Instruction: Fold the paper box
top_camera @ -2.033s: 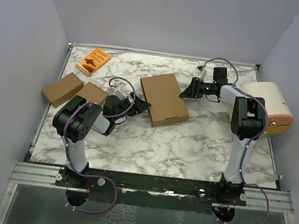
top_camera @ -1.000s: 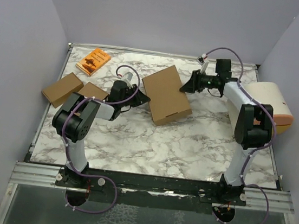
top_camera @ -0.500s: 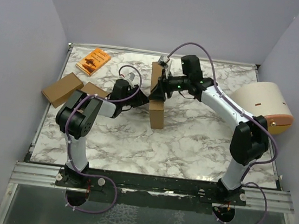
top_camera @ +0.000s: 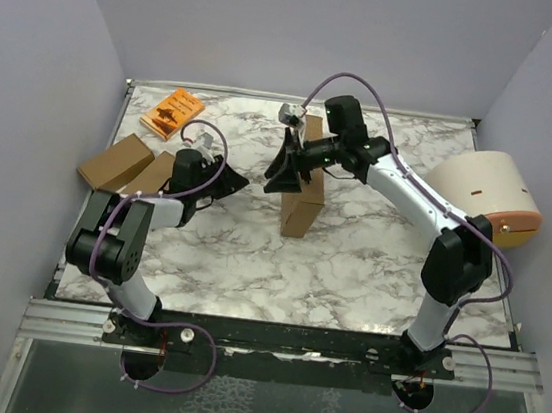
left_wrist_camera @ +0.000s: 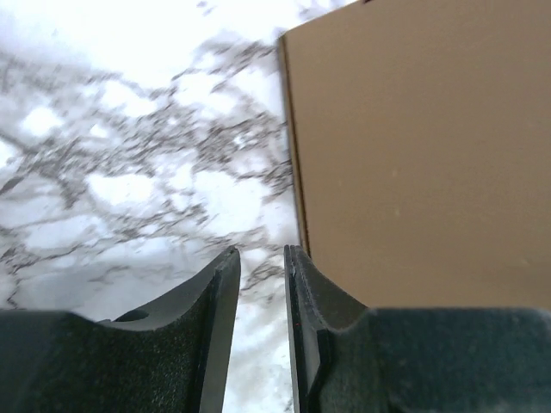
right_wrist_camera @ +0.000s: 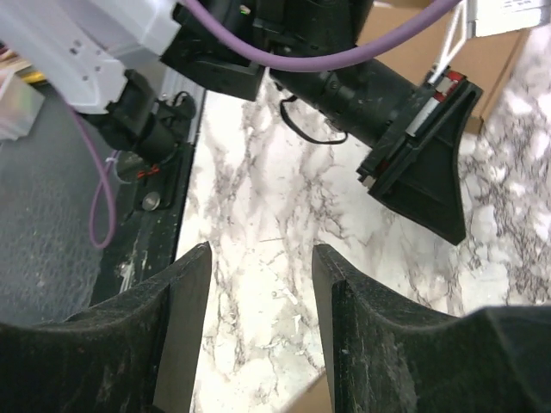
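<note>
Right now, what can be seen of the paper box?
The paper box is plain brown cardboard and looks closed up into a flat mailer. It stands upright on one long edge near the middle of the marble table. The right gripper, jaws apart, sits beside its upper left side, and contact is unclear. The left gripper is apart from it.

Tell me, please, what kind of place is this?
Probably a robot lab test cell: a left arm and a right arm bolted to a rail at the edge of a marble-patterned table, plain grey walls around it, and a cardboard box for practice.
</note>
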`<control>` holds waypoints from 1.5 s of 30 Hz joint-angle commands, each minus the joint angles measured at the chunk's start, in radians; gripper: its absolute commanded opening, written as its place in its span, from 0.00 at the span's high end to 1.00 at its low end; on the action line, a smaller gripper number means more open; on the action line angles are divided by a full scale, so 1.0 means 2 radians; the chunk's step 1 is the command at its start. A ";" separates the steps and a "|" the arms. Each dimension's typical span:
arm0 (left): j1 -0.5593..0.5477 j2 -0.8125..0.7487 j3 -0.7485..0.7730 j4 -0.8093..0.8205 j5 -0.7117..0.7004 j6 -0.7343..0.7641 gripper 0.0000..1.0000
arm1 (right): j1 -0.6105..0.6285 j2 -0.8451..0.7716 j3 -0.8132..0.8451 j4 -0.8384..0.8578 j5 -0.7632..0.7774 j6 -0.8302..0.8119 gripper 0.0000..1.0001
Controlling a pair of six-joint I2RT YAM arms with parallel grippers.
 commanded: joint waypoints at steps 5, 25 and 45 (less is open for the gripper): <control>-0.001 -0.073 -0.007 -0.007 0.012 0.033 0.69 | -0.107 -0.109 -0.036 0.035 -0.066 -0.001 0.51; -0.058 -0.036 0.019 0.064 0.019 0.017 0.68 | -0.219 -0.077 -0.149 0.099 0.277 -0.051 0.83; -0.172 0.167 0.239 -0.057 -0.040 0.070 0.38 | -0.256 -0.024 -0.150 0.094 0.238 -0.019 0.41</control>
